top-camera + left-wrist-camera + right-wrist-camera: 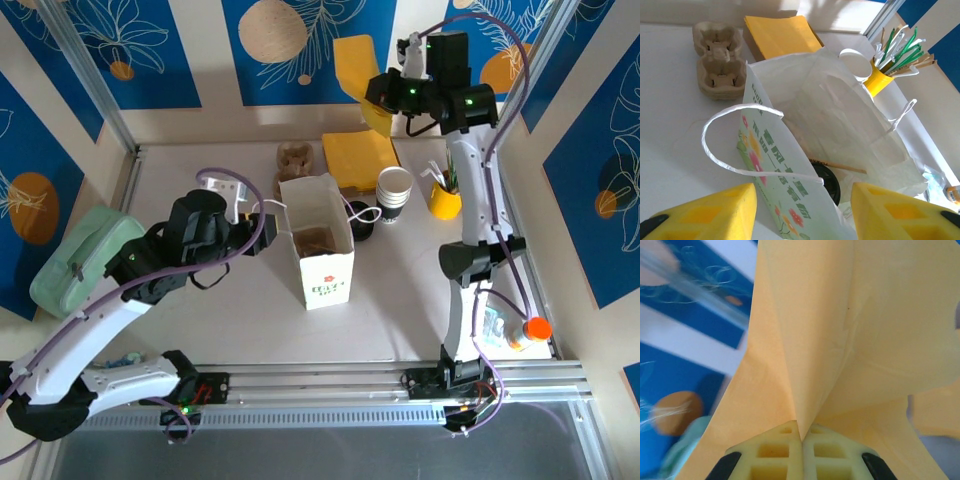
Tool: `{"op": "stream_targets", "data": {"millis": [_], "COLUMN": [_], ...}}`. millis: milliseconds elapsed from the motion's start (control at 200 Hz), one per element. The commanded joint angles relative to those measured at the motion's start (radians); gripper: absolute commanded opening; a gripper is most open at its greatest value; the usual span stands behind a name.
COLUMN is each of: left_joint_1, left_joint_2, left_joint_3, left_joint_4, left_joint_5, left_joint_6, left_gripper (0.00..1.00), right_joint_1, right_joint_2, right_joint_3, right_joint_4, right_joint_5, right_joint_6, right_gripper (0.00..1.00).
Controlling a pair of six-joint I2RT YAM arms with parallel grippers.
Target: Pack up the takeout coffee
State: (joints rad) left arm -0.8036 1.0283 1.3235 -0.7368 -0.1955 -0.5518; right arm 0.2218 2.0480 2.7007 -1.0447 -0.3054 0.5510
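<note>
Top external: paper bag point(320, 240) upright at centre, right gripper point(380, 100) at upper right pinching a yellow napkin point(357, 62). Left wrist: left gripper point(802, 202) spread and empty at lower edge, takeout coffee point(826, 182) lid-up inside the bag. Right wrist: jaws pressed together on the napkin

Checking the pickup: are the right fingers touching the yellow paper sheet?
Touching. Right wrist view: the right fingers pinch a fold of the yellow paper sheet between them.

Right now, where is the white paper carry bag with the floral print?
Top view: the bag stands open mid-table, just right of the left gripper, white paper cup stack on its right.
</note>
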Motion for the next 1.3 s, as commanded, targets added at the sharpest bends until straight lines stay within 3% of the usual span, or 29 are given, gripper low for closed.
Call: {"op": "stream_targets", "data": {"millis": [0, 85, 205, 370, 660, 935, 1296], "left_joint_1": [-0.007, -0.007, -0.006, -0.006, -0.006, -0.007, -0.006], "left_joint_2": [-0.020, -0.022, -0.023, -0.038, -0.054, -0.058, -0.069], "left_joint_3": [-0.013, -0.019, -0.024, -0.042, -0.076, -0.095, -0.107], "left_joint_4": [0.024, 0.028, 0.027, 0.038, 0.072, 0.087, 0.087], "left_joint_5": [0.006, 0.010, 0.013, 0.015, 0.018, 0.027, 0.023], "left_joint_6": [0.000, 0.001, 0.004, 0.009, 0.003, -0.005, -0.010], "left_gripper": [0.53, 0.53, 0.53, 0.55, 0.56, 0.56, 0.56], "right_joint_1": [-0.013, -0.011, -0.001, 0.061, 0.201, 0.312, 0.397], "right_joint_2": [-0.054, -0.082, -0.145, -0.220, -0.402, -0.546, -0.588], "right_joint_3": [-0.037, -0.060, -0.179, -0.201, -0.482, -0.754, -0.894], "right_joint_4": [-0.025, -0.036, 0.102, 0.082, 0.153, 0.244, 0.233], "right_joint_5": [-0.247, -0.330, -0.580, -0.596, -0.420, -0.155, 0.038], "right_joint_6": [0.128, 0.176, 0.305, 0.292, 0.288, 0.288, 0.254], "right_gripper": [0.00, 0.00, 0.00, 0.00, 0.00, 0.00, 0.00]}}
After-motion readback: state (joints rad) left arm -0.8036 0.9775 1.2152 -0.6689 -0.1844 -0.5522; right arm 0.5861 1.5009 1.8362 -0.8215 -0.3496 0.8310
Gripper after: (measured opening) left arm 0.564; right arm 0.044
